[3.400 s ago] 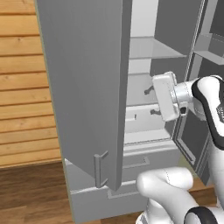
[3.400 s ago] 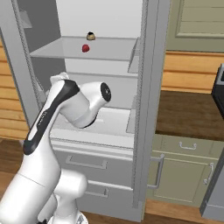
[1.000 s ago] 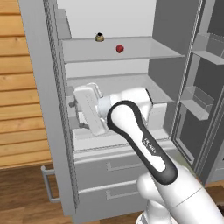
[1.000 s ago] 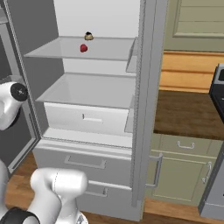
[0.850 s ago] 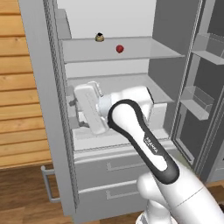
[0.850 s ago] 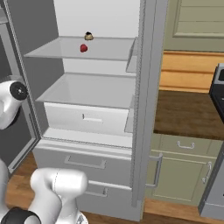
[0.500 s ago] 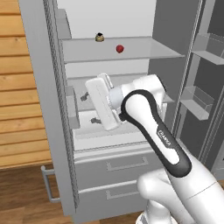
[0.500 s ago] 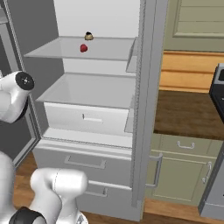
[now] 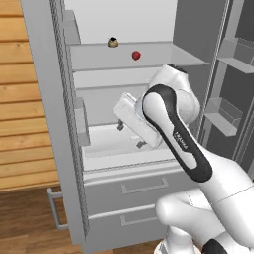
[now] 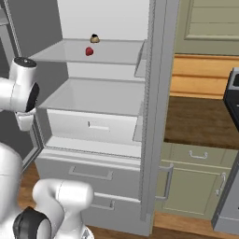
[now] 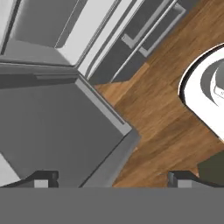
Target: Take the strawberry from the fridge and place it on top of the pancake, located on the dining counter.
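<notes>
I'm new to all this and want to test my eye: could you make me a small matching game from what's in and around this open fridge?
Things:
1. small red rounded strawberry
2. small brown-and-cream jar-like item
3. two-finger gripper
4. light-grey fridge drawers with bar handles

Descriptions:
A. below the white interior, both pushed in
B. at the back of the upper shelf
C. open, holding nothing, looking down at the wooden floor
D. on the upper shelf, nearer its front edge

Pairs: 1-D, 2-B, 3-C, 4-A
</notes>
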### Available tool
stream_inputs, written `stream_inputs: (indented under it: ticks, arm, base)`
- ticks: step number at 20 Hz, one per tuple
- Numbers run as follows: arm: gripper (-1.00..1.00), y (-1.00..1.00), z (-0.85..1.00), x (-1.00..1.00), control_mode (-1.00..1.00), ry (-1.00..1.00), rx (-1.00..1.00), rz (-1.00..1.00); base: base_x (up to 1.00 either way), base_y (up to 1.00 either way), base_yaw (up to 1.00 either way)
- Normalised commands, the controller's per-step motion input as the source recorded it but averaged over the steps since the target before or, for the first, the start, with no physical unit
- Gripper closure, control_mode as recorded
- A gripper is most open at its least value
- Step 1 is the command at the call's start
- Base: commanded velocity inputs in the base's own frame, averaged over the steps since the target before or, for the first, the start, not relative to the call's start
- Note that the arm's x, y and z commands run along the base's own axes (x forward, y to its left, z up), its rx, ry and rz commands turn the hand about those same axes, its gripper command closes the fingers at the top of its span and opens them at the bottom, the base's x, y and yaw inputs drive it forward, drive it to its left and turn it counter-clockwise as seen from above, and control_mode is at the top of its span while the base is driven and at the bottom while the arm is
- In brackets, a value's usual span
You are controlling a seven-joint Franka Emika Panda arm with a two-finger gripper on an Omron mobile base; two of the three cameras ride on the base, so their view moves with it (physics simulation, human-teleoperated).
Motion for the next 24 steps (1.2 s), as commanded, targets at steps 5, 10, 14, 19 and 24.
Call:
stream_inputs:
  ticks: [5,10,14,19,24]
  arm:
    - [-1.0,-0.43,-0.29,0.15,-1.0,0.06,-0.49,0.1]
    - [-1.0,-0.63,-0.15,0.03,-1.0,-0.21,-0.23,0.27]
    - [-1.0,-0.95,-0.22,0.04,-1.0,-0.13,-0.13,0.39]
    - [-1.0,-0.65,-0.27,-0.01,-1.0,-0.13,-0.03,0.55]
    - [-1.0,0.01,-0.39,-0.15,-1.0,0.03,-0.03,0.18]
  base:
    - [0.0,0.0,0.0]
    - [0.0,0.0,0.0]
    - [0.0,0.0,0.0]
    - [0.0,0.0,0.0]
    - [0.0,0.0,0.0]
